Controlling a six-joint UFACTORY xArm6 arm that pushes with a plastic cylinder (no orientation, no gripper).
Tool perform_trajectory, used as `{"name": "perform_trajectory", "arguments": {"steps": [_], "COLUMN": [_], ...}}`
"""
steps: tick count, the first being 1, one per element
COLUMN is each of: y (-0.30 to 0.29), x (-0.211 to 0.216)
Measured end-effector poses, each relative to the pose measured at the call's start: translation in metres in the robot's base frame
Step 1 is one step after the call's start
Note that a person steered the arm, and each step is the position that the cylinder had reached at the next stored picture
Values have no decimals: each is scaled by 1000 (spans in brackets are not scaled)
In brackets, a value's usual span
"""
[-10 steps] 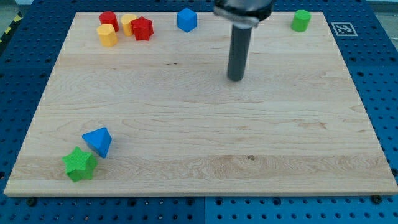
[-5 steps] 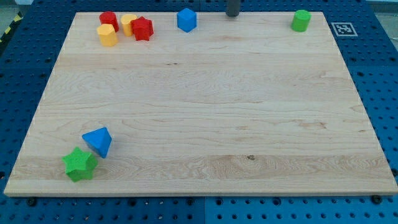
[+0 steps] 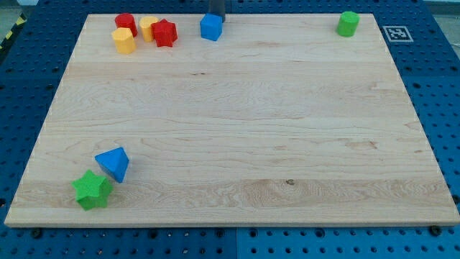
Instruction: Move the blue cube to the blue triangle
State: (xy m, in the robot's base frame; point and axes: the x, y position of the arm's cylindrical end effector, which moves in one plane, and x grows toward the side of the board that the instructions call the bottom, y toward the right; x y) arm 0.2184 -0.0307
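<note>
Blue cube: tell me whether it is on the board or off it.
On the board: the blue cube sits on the wooden board near its top edge, my tip just behind it.

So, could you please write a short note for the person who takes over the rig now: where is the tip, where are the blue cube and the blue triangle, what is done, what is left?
My tip: at the view's top edge, right behind the blue cube, seemingly touching its upper right side.
Blue cube: near the board's top edge, right of the red star.
Blue triangle: far away at the view's bottom left, beside the green star.
Done: tip is placed behind the cube.
Left: nearly the whole push, down and to the left across the bare board.
</note>
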Motion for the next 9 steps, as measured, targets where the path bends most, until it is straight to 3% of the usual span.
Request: {"name": "perform_trajectory", "arguments": {"steps": [2, 5, 9], "y": [-2, -41, -120], "x": [66, 65, 181]}}
